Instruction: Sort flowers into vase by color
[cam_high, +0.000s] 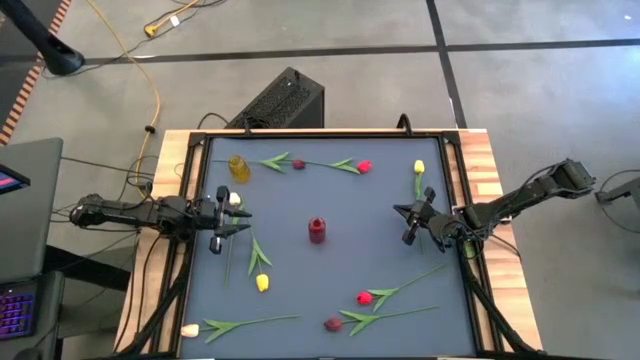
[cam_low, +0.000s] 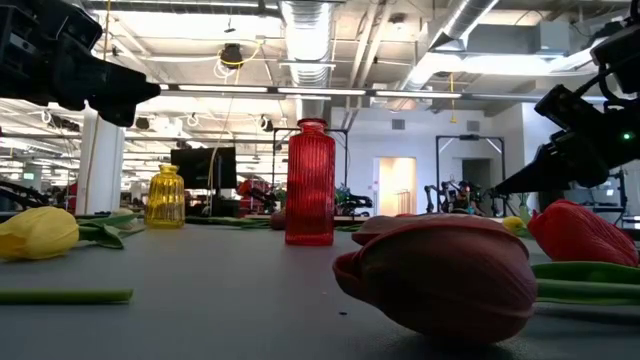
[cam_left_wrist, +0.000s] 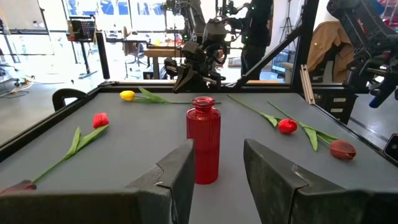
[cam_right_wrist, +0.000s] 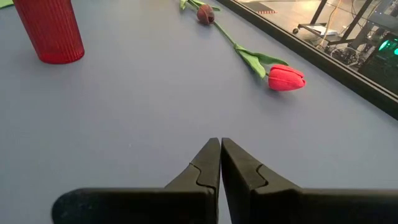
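We find the grey tabletop (cam_high: 330, 280) bearing all task items, with both arms held above it at mid-depth.

The left gripper (cam_high: 228, 221) hovers at the left side, fingers (cam_left_wrist: 171, 177) spread apart and grasping nothing; its wrist view faces the red vase (cam_high: 317, 230) at the tabletop's centre. The right gripper (cam_high: 412, 222) hovers at the right side, its fingers (cam_right_wrist: 208, 163) pressed together and empty.

The yellow vase (cam_high: 238, 167) stands near the far left corner. Both vases stand upright; we cannot tell whether either holds a stem.

The flowers lie loose on the tabletop. Along the far edge we note a maroon tulip (cam_high: 298, 164) and a red tulip (cam_high: 363, 166), and a yellow tulip (cam_high: 419, 168) towards the far right. A second yellow tulip (cam_high: 262, 283) lies near the left, beyond the left gripper towards the front. A white tulip (cam_high: 190, 329) lies at the near left corner. At the near right, a red tulip (cam_high: 365, 297) and a maroon tulip (cam_high: 333, 324) lie just beside each other.
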